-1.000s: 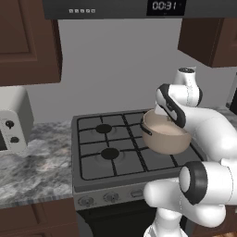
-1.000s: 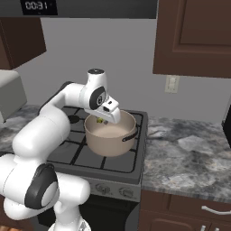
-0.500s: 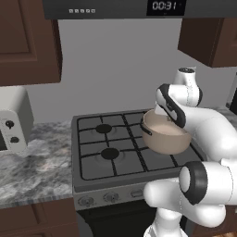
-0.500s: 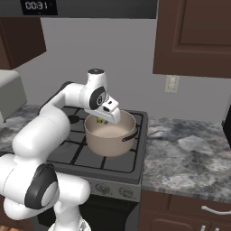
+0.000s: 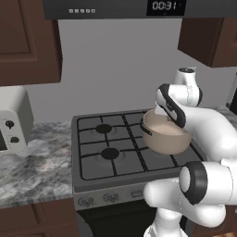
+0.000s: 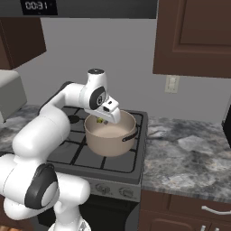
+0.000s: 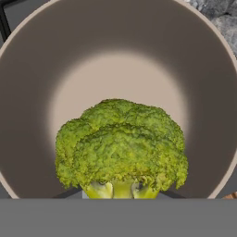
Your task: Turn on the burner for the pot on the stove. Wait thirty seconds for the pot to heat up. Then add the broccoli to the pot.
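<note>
1. Beige-tan, with a paler inside, the pot [image 6: 110, 134] sits on the stove's [image 5: 92, 171] black grates at the front right corner of the cooktop, a dark side handle facing the counter.
2. The gripper [image 6: 103, 121] hangs over the pot's open mouth, just above the rim on the back side.
3. Its jaws are narrowly set and clamped on the broccoli [image 7: 121, 149]; in the hand view the yellow-green crown hangs over the pot's pale bottom, stalk toward the finger tips.
4. In the right base view the floret shows as a small green speck under the hand, above the pot's inside, not resting on it.
5. The two left burners are bare, and the knobs run along the stove's front edge.
6. A grey speckled counter [image 6: 189, 158] adjoins the stove's right edge; a white appliance [image 5: 11, 125] stands on the counter to its left.
</note>
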Robot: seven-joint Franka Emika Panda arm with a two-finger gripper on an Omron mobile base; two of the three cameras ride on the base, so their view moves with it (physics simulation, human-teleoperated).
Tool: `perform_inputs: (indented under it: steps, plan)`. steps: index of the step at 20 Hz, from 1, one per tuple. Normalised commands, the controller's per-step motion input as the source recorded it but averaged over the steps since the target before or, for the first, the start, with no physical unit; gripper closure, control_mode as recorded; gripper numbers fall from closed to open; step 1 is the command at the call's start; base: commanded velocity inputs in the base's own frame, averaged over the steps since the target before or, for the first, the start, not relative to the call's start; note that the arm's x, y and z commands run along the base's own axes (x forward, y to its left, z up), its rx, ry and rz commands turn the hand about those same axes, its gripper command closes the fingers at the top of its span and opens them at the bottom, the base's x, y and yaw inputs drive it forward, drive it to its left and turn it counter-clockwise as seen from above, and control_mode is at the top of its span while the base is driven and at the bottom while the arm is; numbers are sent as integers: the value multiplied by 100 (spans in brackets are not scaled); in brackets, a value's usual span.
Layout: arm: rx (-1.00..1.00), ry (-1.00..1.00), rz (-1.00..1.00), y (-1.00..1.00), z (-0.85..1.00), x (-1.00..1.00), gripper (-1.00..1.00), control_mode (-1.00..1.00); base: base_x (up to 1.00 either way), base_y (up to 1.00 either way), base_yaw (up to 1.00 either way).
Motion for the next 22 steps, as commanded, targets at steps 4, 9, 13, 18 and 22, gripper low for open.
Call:
perform_inputs:
  steps: [4,9,13,18,22]
  plan:
    - [0,0,0,0,0,0,100,-100,0,0,0]
    - [0,0,0,0,0,0,100,-100,0,0,0]
    - [0,0,0,0,0,0,100,-100,0,0,0]
    - [0,0,0,0,0,0,100,-100,0,0,0]
    - [0,0,0,0,0,0,100,-100,0,0,0]
